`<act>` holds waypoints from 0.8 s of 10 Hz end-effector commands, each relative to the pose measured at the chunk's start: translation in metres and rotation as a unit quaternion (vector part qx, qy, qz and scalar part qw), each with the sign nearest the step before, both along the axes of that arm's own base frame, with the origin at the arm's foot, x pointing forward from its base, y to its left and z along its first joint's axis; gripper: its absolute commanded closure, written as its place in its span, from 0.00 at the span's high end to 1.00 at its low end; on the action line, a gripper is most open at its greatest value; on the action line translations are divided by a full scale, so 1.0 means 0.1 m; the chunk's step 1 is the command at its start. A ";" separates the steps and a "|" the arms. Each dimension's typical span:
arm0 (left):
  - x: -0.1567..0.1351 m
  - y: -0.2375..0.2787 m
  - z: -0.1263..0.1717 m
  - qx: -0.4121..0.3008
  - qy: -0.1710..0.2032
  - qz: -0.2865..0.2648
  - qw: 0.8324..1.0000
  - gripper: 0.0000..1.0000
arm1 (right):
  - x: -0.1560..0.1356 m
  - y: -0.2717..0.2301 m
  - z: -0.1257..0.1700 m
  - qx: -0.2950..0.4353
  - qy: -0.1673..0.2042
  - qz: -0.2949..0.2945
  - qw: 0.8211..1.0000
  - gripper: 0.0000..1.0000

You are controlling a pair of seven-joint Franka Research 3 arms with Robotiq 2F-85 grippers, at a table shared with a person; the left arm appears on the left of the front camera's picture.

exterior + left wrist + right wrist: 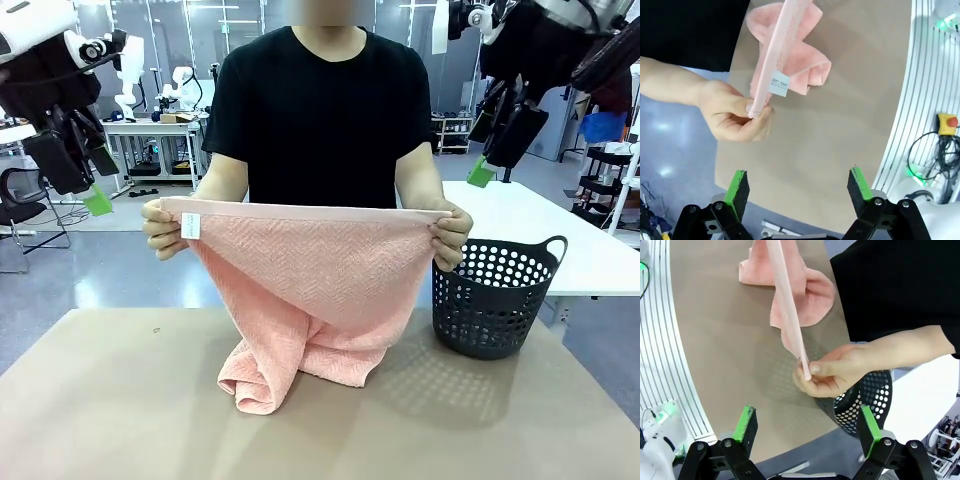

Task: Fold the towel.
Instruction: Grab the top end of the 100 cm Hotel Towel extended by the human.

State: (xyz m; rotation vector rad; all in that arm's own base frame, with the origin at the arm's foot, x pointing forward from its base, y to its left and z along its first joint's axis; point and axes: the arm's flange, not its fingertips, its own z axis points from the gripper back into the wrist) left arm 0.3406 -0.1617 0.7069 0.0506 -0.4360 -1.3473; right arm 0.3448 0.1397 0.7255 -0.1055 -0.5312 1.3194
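— Where was the towel [320,270]?
— The person [320,120] held its hem taut, tail bunched on the surface [110,400]. Our left fingers [738,187] and right fingers [747,422] hung spread, empty.
— Which step?
— Barely begun, we judged; next we'd need both corners.

Three cameras: one fixed front view, two wrist views aimed down from above.
Front camera sits at the near worktop [110,400] edge, mid-range, facing across to the person, with both arms high in its top corners. Left wrist camera looks steeply down past the left end effector [797,187], close above the hand [735,112] pinching the towel [797,65] at the tag corner. Right wrist camera mirrors it over the right end effector [807,425], close above the other hand [832,372] and the basket [867,400]. All three share the towel's stretched hem and the worktop middle.
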 end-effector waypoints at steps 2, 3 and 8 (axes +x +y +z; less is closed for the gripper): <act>-0.05 -0.01 0.01 0.004 -0.005 0.001 1.000 1.00 | -0.01 0.03 0.01 -0.005 -0.007 0.004 1.000 1.00; -0.05 -0.01 0.01 0.004 -0.005 0.001 1.000 1.00 | -0.01 0.03 0.01 -0.005 -0.007 0.004 1.000 1.00; 0.05 -0.55 0.22 0.024 0.001 -0.064 0.998 1.00 | 0.06 0.36 -0.15 -0.048 0.030 0.052 0.997 1.00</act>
